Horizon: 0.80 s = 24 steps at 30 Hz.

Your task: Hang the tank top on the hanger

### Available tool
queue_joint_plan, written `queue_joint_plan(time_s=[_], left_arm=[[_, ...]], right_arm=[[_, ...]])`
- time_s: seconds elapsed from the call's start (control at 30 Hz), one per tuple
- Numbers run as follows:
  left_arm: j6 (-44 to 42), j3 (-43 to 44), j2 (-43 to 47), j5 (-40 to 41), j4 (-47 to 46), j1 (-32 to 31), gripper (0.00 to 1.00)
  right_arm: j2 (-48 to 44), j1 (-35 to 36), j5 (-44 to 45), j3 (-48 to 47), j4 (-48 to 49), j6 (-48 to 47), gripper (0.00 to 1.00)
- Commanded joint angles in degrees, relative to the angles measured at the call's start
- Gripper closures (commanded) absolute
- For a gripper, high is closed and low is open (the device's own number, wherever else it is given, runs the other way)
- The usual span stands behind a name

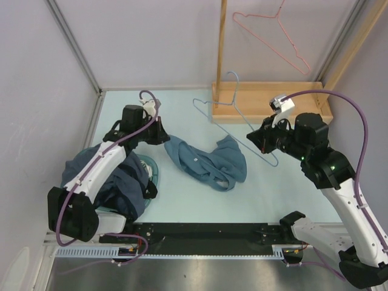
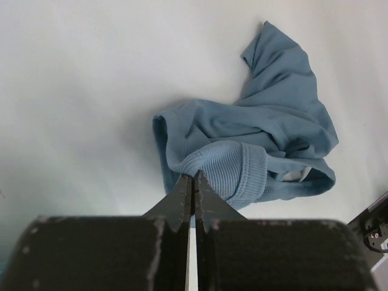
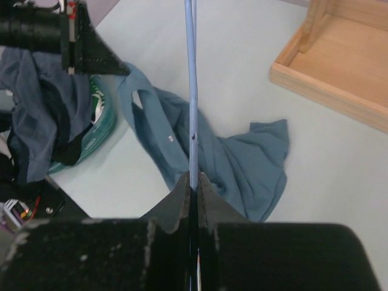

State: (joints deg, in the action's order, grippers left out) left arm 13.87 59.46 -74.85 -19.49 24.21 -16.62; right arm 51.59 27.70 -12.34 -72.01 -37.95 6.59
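Note:
The teal-blue tank top (image 1: 206, 160) lies crumpled on the table's middle. It also shows in the left wrist view (image 2: 273, 121) and the right wrist view (image 3: 242, 157). My left gripper (image 1: 165, 136) is at its left corner, and in its own view (image 2: 194, 177) it is shut on the ribbed hem. The light-blue wire hanger (image 1: 233, 115) slants above the table right of the top, hook toward the wooden post. My right gripper (image 1: 257, 140) is shut on its wire (image 3: 191, 91), with its jaws closed around the wire (image 3: 193, 177).
A pink wire hanger (image 1: 273, 36) hangs at the back. A wooden stand (image 1: 273, 100) with an upright post sits back right. A navy heap of clothes (image 1: 109, 176) fills a teal basket (image 1: 154, 173) at front left. Walls close in on the left, the back and the right.

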Motion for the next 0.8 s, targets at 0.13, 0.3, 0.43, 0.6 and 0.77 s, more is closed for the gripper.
queue_joint_plan(time_s=[0.13,0.3,0.43,0.6,0.77], left_arm=[[-1.04,-1.01,0.76,-6.35,-3.73,6.6,1.0],[-1.04,-1.1,0.32,-4.95,-3.82,7.83,1.0],[-1.04,-1.19,-0.21,-5.12,-3.64,8.54,1.0],[-1.47,-1.54,0.66,-5.56,-3.73,8.62,1.0],[-2.0,-2.42,2.6,-9.77,-4.96,8.62,1.0]], right_arm=[[-2.81,2.35,-9.72,2.39,-5.81,-1.4,1.0],[-4.4,4.64,-12.79,4.86,-8.36,-0.79,1.0],[-4.57,6.66,-12.89,6.44,-9.42,-0.53,1.0],[-4.66,8.24,-11.48,9.34,-7.32,0.18,1.0],[-3.61,10.52,-8.85,12.06,-1.69,0.79,1.0]])
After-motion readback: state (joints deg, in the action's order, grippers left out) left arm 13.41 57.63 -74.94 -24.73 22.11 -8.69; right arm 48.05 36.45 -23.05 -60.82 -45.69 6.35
